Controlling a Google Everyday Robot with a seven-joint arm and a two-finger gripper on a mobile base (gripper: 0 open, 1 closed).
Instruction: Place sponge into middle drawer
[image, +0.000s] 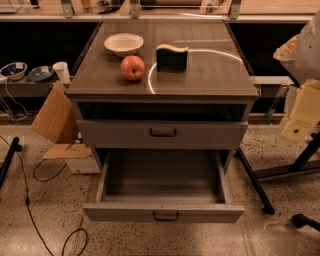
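Pulled out nearest, the wide grey middle drawer (210, 213) is standing open, the dark green, yellow-topped block sponge (172, 57) is sitting on the wood-grain tabletop (215, 75), and the pale yellow claw (300, 112) is hanging at the right edge, how open I cannot tell.

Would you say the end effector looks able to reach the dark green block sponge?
Probably yes: the end effector hangs right of the grey cabinet; the green sponge stands exposed on top, the red apple apart beside it.

I see my pale arm (309, 47) up at the right edge. My gripper (299, 116) hangs down just below it, partly cut off.
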